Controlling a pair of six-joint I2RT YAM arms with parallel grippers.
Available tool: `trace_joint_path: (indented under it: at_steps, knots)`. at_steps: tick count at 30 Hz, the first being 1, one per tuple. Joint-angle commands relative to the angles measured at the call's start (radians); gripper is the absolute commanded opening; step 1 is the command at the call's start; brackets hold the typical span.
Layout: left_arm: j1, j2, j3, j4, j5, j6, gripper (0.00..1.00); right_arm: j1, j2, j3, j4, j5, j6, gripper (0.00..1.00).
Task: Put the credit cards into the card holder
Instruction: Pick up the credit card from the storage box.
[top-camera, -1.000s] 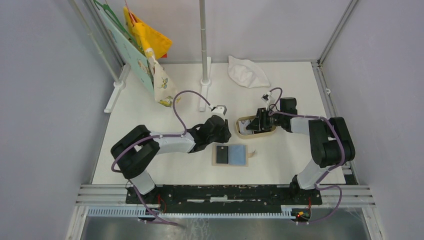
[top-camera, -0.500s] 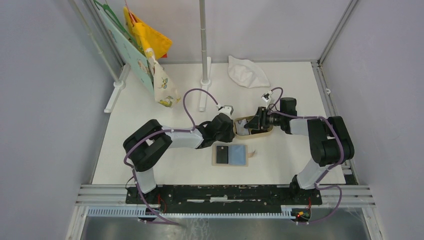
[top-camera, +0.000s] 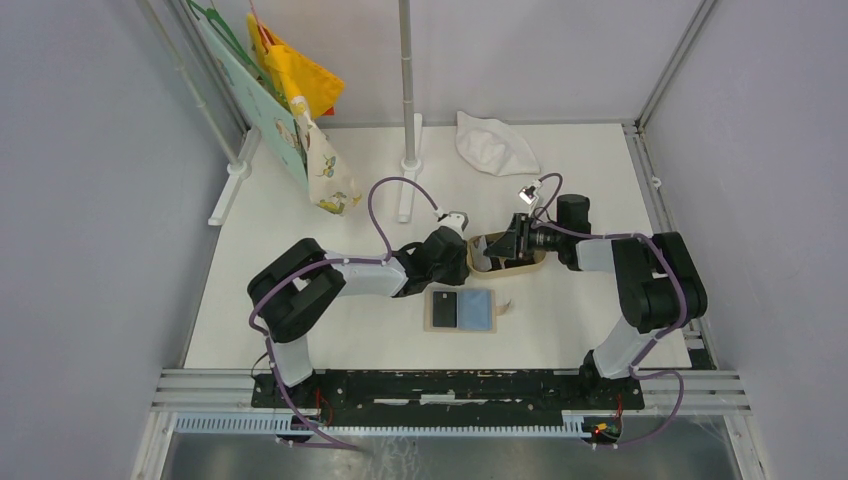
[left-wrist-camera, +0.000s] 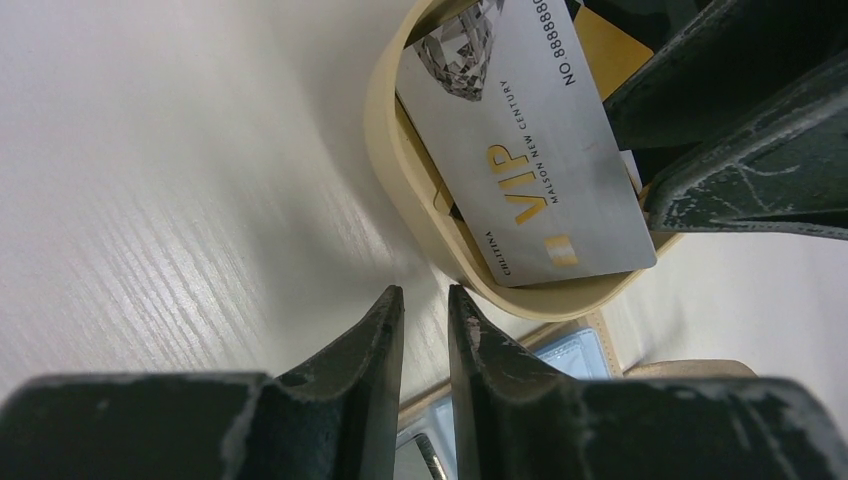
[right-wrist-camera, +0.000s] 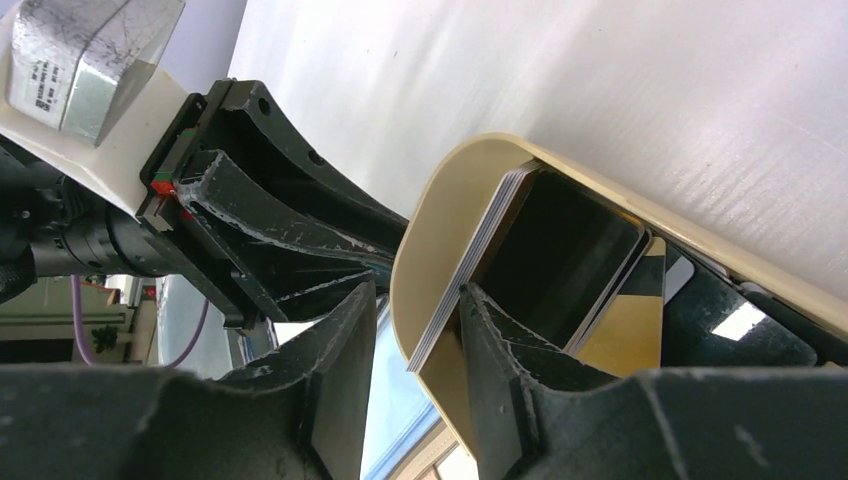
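Observation:
The card holder (top-camera: 470, 311) lies open on the table, blue lining up, with a black card (top-camera: 445, 308) in its left half. Just behind it stands the tan oval tray (top-camera: 528, 264) with the credit cards: a silver VIP card (left-wrist-camera: 530, 150) leans over an orange one (left-wrist-camera: 612, 48). My right gripper (top-camera: 503, 246) is open at the tray's left end, one finger inside against the black card stack (right-wrist-camera: 560, 250), the other outside the wall (right-wrist-camera: 440, 220). My left gripper (left-wrist-camera: 425, 292) stands just outside that same end, jaws a narrow slit with nothing between.
A crumpled white cloth (top-camera: 495, 143) lies at the back. A pole on a white foot (top-camera: 410, 150) stands behind the left arm. Coloured fabric pieces (top-camera: 300, 90) hang at the back left. The metal rail (top-camera: 450, 385) runs along the near edge.
The left gripper has reached rightward up to the tray's left end. The right gripper's jaws have narrowed at the tray while its wrist shifted slightly.

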Motion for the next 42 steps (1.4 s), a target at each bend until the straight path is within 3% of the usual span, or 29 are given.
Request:
trace_joint_path:
  at_steps: [1,6,18,29,42]
  knots:
    - [-0.003,-0.003,0.048,0.048,0.012,0.037,0.29,0.023,0.020,0.027,-0.095,0.017,-0.098,0.42]
    - [-0.001,-0.004,0.048,0.048,0.014,0.039,0.29,0.024,0.007,0.046,-0.174,0.093,-0.163,0.49]
    - [-0.002,-0.007,0.051,0.063,0.052,0.042,0.29,0.054,0.067,0.051,-0.146,0.078,-0.130,0.54]
    - [-0.002,-0.043,0.026,0.078,0.053,0.042,0.29,0.052,0.060,0.085,-0.203,0.144,-0.144,0.52]
    - [-0.002,-0.147,-0.029,0.065,0.020,0.056,0.37,-0.004,0.046,0.087,-0.189,0.067,-0.100,0.45]
